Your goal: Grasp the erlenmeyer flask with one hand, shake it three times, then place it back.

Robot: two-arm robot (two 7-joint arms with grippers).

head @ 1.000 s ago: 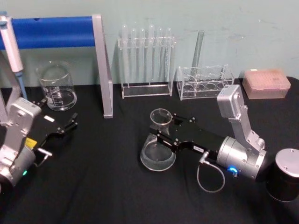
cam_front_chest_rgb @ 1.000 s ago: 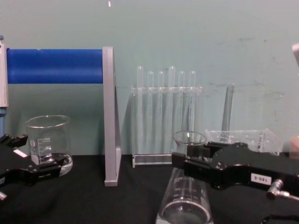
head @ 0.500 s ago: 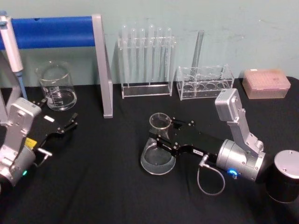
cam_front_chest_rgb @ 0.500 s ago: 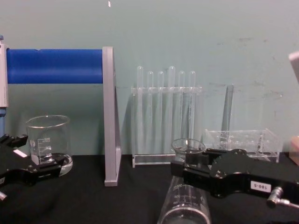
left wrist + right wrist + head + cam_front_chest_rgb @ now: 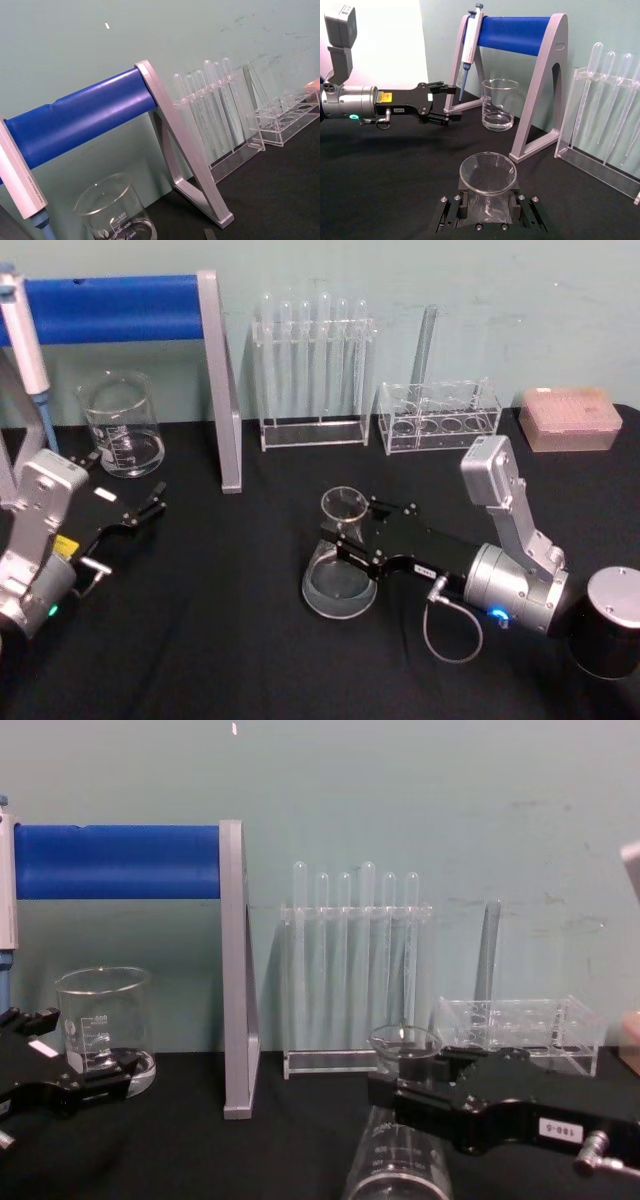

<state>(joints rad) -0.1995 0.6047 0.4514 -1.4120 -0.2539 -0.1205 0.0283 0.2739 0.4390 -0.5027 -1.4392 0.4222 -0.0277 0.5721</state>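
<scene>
The desk (image 5: 220, 640) bears a beaker (image 5: 122, 426) and pipette stand (image 5: 218, 390) — left of the right end effector (image 5: 352, 526). Beyond it: tube rack (image 5: 312, 380), low rack (image 5: 440, 418), then a pink box (image 5: 570, 420) rightward.

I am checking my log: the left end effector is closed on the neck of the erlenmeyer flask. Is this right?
No. The right end effector is closed on the neck of the erlenmeyer flask; the head view shows this. The left end effector is open near the beaker.
</scene>
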